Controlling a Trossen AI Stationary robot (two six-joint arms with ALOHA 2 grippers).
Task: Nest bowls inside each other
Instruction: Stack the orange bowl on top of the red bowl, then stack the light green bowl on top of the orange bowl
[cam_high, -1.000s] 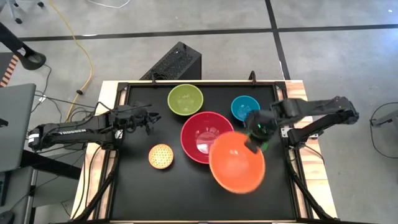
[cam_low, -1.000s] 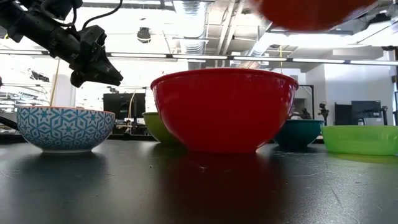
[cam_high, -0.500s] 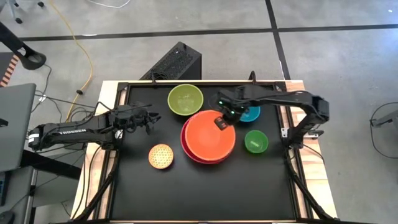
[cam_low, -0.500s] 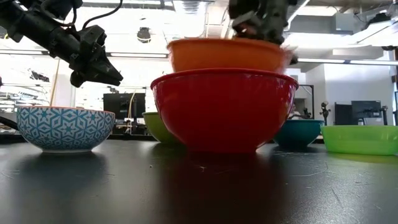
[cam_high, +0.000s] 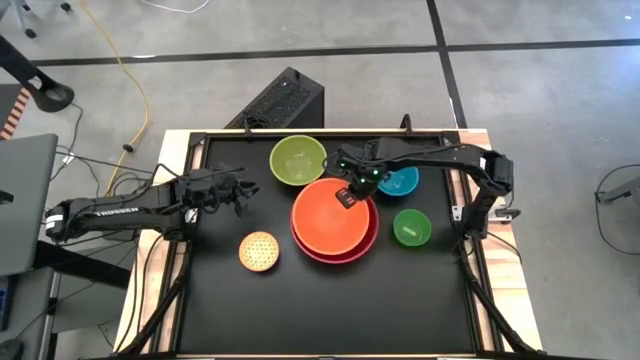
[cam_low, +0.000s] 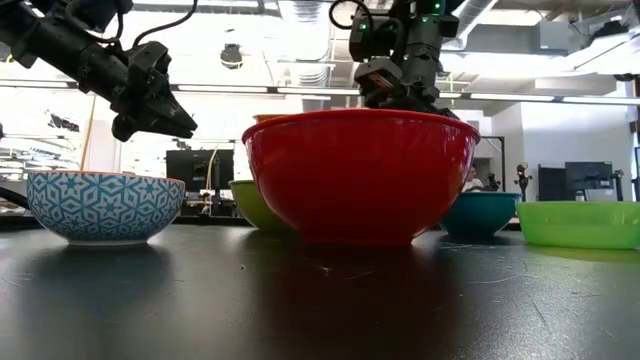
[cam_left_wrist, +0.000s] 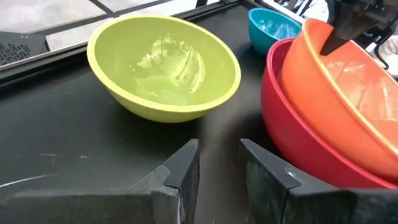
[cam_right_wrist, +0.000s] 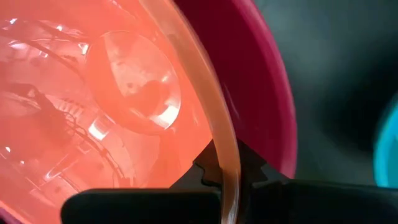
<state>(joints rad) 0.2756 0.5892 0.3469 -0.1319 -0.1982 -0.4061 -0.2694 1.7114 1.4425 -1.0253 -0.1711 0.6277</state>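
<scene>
High view: right hand (cam_high: 349, 195) pinches orange bowl's (cam_high: 334, 216) rim inside red bowl (cam_high: 366, 243).

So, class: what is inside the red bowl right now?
The orange bowl sits nested in the red bowl, its rim pinched by the right end effector. The red bowl's inner floor is covered by it, so anything beneath cannot be seen.
</scene>
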